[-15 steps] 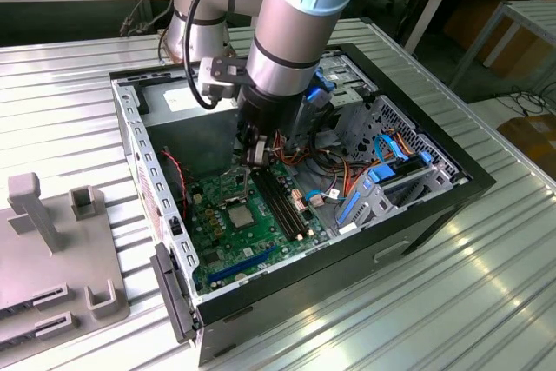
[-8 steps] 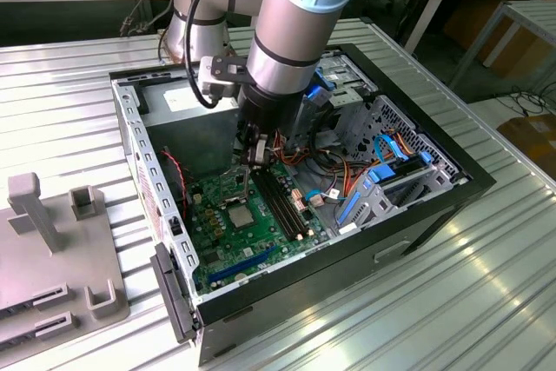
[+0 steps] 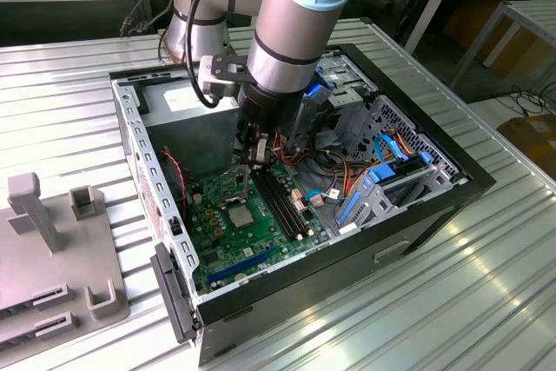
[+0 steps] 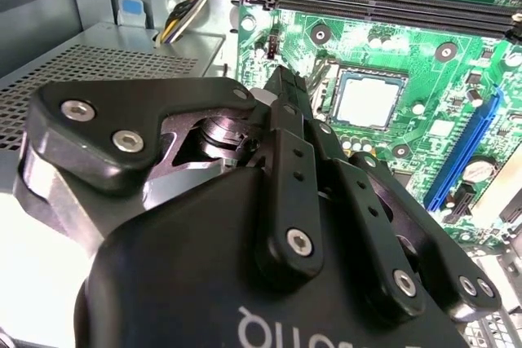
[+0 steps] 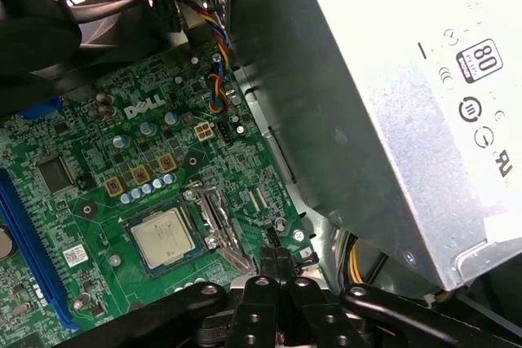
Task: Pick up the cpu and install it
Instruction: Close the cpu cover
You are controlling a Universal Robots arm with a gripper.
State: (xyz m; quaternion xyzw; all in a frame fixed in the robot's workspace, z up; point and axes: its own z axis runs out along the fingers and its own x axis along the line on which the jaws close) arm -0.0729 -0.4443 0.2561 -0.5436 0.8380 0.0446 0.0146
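cpu (image 5: 163, 236) seen seated flat in socket (image 5: 214, 230); gripper (image 5: 275, 248) poised just beside socket, jaws pressed together, nothing seen gripped.

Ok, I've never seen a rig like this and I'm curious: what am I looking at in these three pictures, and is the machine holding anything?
The grey jointed tube is a robot arm, shown in the exterior view by a camera standing off it. It reaches into an open computer case lying on a ribbed metal table. The two wrist views come from cameras riding on the arm, looking past its black jaws at the green motherboard. The silvery square there is the cpu, sitting in its socket. The jaws are pressed together with nothing between them, their tips beside the socket, not on the cpu. The big grey box is the power supply. A grey fixture lies at the exterior view's left.
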